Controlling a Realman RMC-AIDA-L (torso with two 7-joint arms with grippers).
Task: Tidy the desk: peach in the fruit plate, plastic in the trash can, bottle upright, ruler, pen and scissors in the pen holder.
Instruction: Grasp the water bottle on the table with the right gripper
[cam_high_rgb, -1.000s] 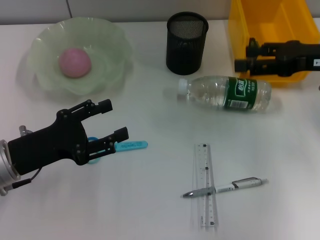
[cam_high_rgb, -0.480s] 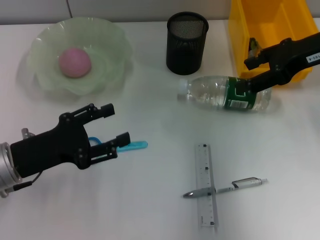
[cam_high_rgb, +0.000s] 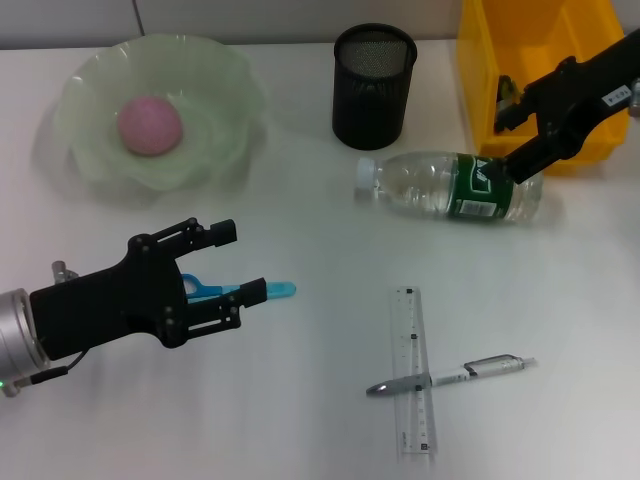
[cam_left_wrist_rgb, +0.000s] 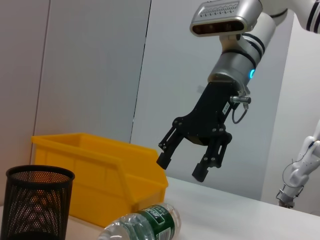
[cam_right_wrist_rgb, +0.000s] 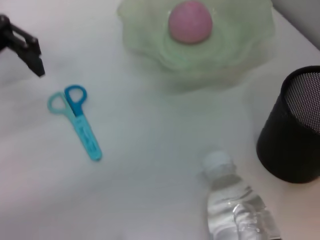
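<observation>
Scissors (cam_high_rgb: 235, 291) lie at three o'clock of the left tool (cam_high_rgb: 242, 263), fingers apart astride them. Right tool (cam_high_rgb: 508, 128), apart, hovers over the fallen bottle (cam_high_rgb: 450, 187).

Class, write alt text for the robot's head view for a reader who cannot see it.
The left gripper hangs open over blue scissors while the right gripper opens above a lying water bottle. A peach sits in the green plate; pen crosses ruler.

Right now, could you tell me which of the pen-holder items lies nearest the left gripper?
The blue scissors, directly under the open left gripper; ruler and pen lie crossed, farther right.
</observation>
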